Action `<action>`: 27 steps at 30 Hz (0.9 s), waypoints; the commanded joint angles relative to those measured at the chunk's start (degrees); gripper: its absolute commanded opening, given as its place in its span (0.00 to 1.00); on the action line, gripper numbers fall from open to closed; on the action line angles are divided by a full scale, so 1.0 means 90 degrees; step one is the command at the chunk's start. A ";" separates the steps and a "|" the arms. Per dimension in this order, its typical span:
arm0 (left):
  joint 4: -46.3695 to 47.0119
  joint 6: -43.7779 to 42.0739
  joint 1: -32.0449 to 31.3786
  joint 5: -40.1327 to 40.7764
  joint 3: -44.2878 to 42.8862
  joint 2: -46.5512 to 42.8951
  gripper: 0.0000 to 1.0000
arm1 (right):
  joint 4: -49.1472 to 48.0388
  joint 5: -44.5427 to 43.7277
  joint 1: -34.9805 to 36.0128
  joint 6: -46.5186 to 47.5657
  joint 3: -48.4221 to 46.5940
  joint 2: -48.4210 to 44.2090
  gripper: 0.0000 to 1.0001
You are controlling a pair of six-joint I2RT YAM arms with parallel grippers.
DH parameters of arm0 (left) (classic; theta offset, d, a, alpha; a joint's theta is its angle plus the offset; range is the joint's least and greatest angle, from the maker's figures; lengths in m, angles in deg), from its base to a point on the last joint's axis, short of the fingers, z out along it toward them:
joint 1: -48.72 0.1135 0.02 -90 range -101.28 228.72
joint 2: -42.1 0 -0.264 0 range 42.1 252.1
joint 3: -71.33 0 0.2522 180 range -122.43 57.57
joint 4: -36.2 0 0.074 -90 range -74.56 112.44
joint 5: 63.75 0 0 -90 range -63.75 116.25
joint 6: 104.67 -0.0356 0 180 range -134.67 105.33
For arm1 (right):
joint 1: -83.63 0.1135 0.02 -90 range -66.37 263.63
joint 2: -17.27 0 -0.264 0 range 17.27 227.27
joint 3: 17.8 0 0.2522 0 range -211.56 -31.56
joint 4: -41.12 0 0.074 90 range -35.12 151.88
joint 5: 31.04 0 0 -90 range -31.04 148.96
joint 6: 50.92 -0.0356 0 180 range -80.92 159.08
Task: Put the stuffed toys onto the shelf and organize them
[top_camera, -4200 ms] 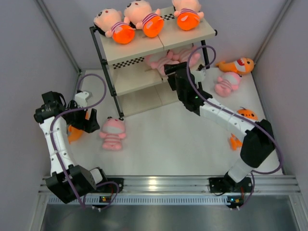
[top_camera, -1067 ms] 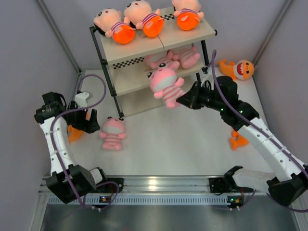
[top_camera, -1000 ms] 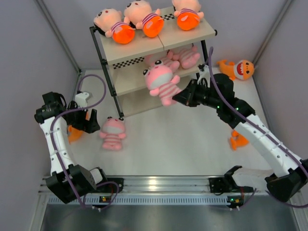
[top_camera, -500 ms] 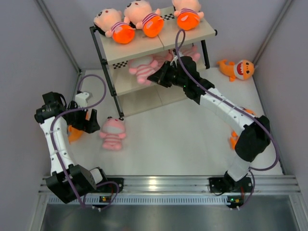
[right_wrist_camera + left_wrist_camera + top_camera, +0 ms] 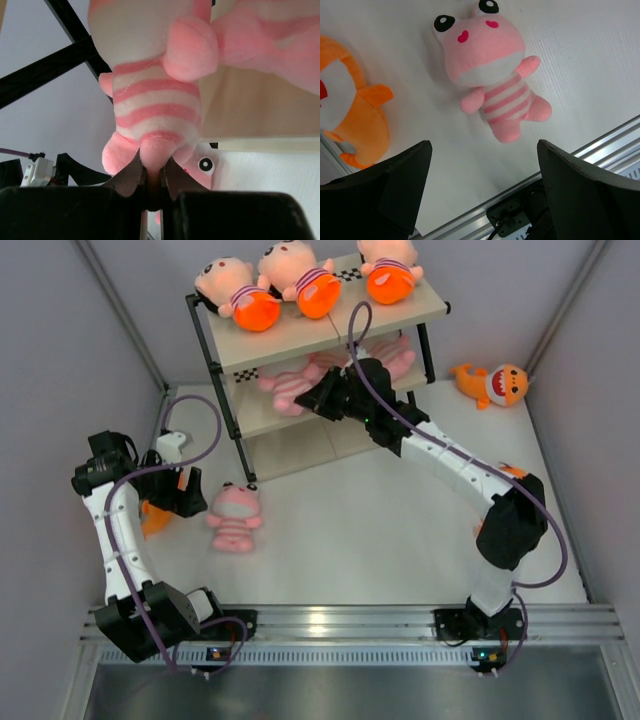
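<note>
Right claw (image 5: 318, 400) is in at the middle tier of the shelf (image 5: 292, 342). It is pinched tight on the bottom end of the held pink animal (image 5: 156, 107). That toy stretches ahead of the tips over the middle board, head away from the claw. I cannot tell whether its weight is on the board.

A second pink animal (image 5: 392, 355) lies on the same tier, off to the claw's right. Three dolls (image 5: 300, 278) lie in a row on the top board, above the claw.

Left claw (image 5: 484, 147) is spread wide and grasps nothing, hanging over the bench (image 5: 380, 530). A loose pink animal (image 5: 490, 75) lies belly up just ahead of its fingers. An orange shark (image 5: 355, 120) lies near it, to the claw's left, the two not touching.

A far shark (image 5: 492, 380) lies on the bench well to the right of the right claw.
</note>
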 commanded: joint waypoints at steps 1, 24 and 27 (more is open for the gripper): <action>-0.0042 -0.0169 0.0007 -0.0150 0.0044 0.0066 0.92 | -0.0169 -0.0353 0.0404 0.0463 -0.0198 -0.0517 0.00; -0.0052 -0.0159 0.0007 0.0035 0.0044 -0.0022 0.92 | -0.0676 -0.0959 0.0181 -0.0210 0.0083 0.0030 0.00; -0.0052 -0.0169 0.0007 0.0083 0.0024 -0.0032 0.92 | -0.0676 -0.1008 -0.0072 -0.0278 0.0336 -0.0136 0.00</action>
